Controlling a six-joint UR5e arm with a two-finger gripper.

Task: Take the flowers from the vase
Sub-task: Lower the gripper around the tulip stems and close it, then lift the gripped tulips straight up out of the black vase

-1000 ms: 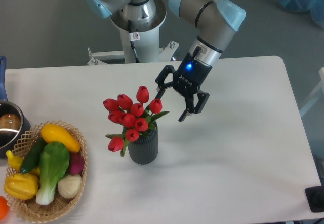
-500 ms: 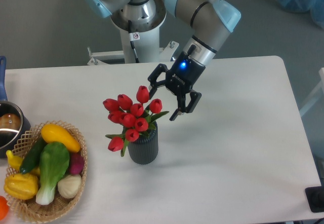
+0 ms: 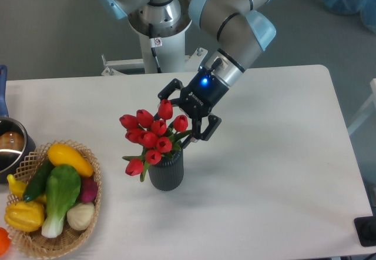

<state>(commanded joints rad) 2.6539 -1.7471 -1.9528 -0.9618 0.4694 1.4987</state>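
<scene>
Gripper [image 3: 177, 116] moved left, now straddling flowers [image 3: 150, 135]; basket [image 3: 89, 210] nearby.

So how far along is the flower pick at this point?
Done: the claw is open and has reached the right side of the bunch, its fingers on either side of the topmost tulips. In hand: lining up the grasp; nothing is gripped. Left: closing on the flowers and lifting them out, since their stems sit in the vase on the table.
</scene>
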